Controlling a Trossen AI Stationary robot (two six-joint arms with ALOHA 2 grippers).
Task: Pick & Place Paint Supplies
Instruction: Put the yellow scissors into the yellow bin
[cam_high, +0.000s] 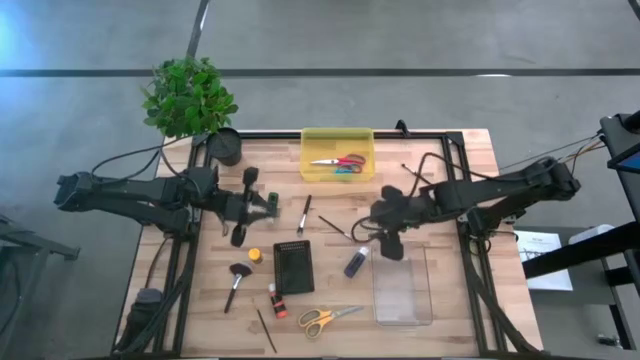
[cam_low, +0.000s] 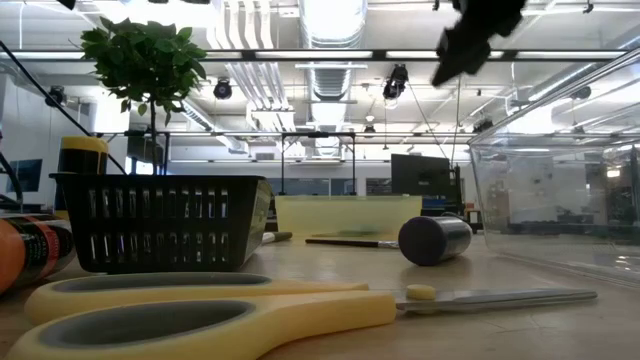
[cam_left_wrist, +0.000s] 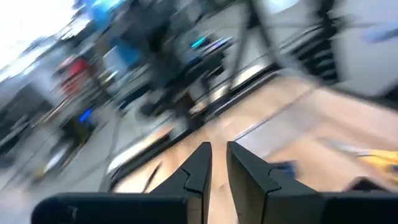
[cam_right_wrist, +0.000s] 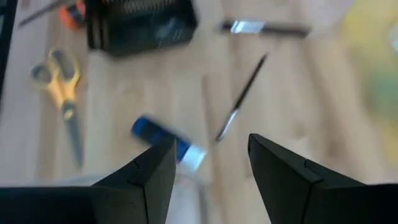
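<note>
Though flat — purple tube (cam_high: 356, 262) diagonal

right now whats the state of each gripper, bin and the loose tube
left gripper: nearly shut, empty, above the table
right gripper: open, empty, above the blue tube
blue tube: lying flat beside the clear bin
clear bin: upright, looks empty
yellow bin: holds red-handled scissors
black basket: upright

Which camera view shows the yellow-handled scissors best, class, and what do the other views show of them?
The low view: the yellow-handled scissors lie right in front, filling the foreground, handles and blade clear. The high view shows them whole but tiny, near the table's front edge. The right wrist view gives a blurred look. The left wrist view shows them blurred at its right edge.
</note>
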